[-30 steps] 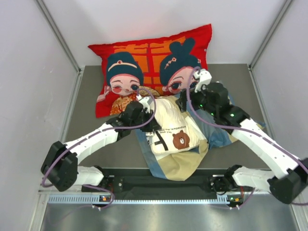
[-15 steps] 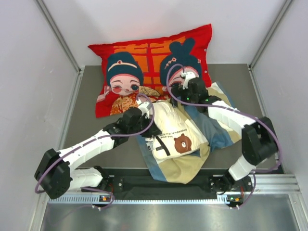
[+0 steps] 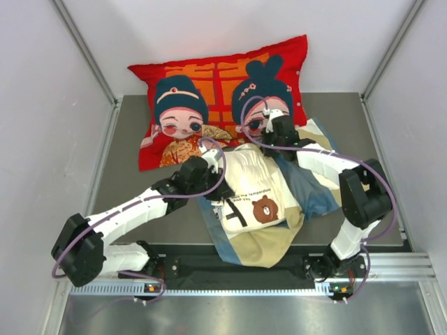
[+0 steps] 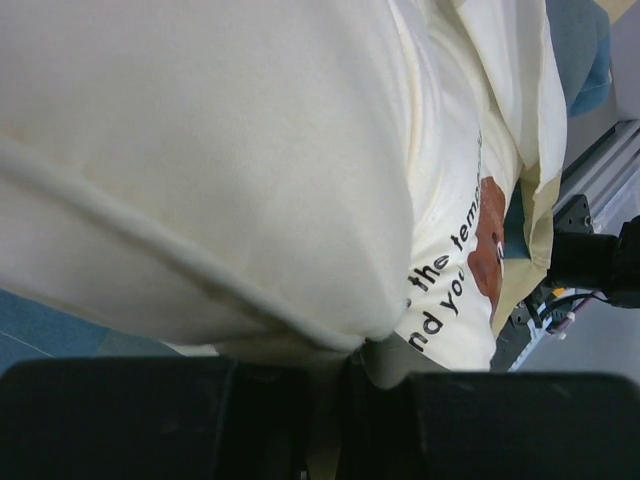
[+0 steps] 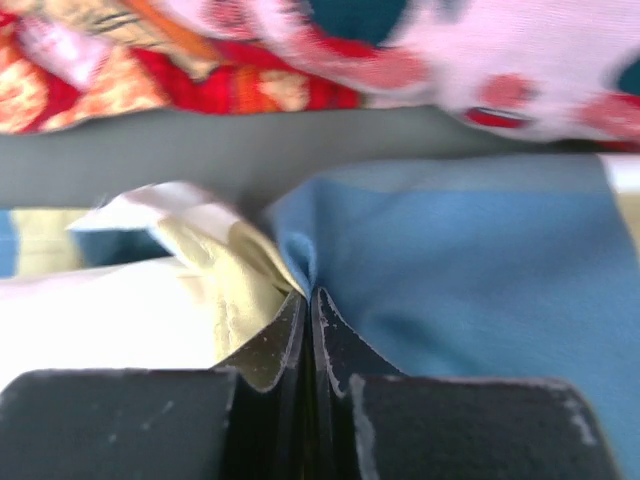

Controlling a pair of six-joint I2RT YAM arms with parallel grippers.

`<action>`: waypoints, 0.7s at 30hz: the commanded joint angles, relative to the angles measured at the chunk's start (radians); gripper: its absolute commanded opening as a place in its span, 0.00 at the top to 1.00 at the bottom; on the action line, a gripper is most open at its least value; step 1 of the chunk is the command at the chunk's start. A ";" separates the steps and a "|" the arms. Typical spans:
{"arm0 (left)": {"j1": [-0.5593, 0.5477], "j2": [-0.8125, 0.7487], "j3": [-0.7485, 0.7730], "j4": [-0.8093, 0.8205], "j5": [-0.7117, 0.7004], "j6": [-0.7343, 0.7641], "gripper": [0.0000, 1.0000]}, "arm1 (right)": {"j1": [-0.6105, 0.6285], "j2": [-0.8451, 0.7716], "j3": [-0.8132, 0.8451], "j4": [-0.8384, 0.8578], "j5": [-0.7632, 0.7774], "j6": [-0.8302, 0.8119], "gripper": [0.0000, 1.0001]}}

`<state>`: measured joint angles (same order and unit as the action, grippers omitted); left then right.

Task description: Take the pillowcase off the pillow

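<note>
1. On your left, the left end effector [image 3: 208, 164] sits about midway along the left edge of the pillow [image 3: 251, 183]. In its wrist view the fingers [image 4: 200, 420] look closed on a fold of the cream fabric, but the pinch point is dark and partly hidden, so I can't be certain.
2. The pillow lies in the middle of the desk [image 3: 126, 188], toward the front edge. Its brown bear print and dark text face up.
3. The pillowcase [image 3: 255, 244] lies beneath the pillow and around its near end. The tan block reaches the front rail, and the blue block spreads out to the right.
4. Further right, the right end effector [image 3: 277, 130] is at the pillowcase's far edge, just in front of the red cushion [image 3: 216, 77]. Its fingers [image 5: 270, 350] are pressed together, pinching the blue and tan hem.
</note>
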<state>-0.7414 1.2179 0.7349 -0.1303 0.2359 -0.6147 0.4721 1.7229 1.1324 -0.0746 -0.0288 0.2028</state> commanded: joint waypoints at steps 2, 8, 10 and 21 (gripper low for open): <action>-0.016 -0.041 0.026 -0.043 -0.027 0.039 1.00 | -0.110 -0.025 -0.011 -0.056 0.073 0.006 1.00; -0.015 -0.164 0.110 -0.189 -0.086 0.058 1.00 | -0.239 -0.048 0.007 -0.073 0.067 0.023 1.00; -0.015 -0.195 0.123 -0.218 -0.092 0.056 1.00 | -0.256 -0.046 0.016 -0.082 0.064 0.021 1.00; -0.015 -0.258 0.167 -0.266 -0.129 0.064 1.00 | -0.280 -0.057 -0.014 -0.073 0.035 0.038 1.00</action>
<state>-0.7555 0.9783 0.8455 -0.3832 0.1310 -0.5953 0.2260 1.7008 1.1324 -0.1440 -0.0483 0.2474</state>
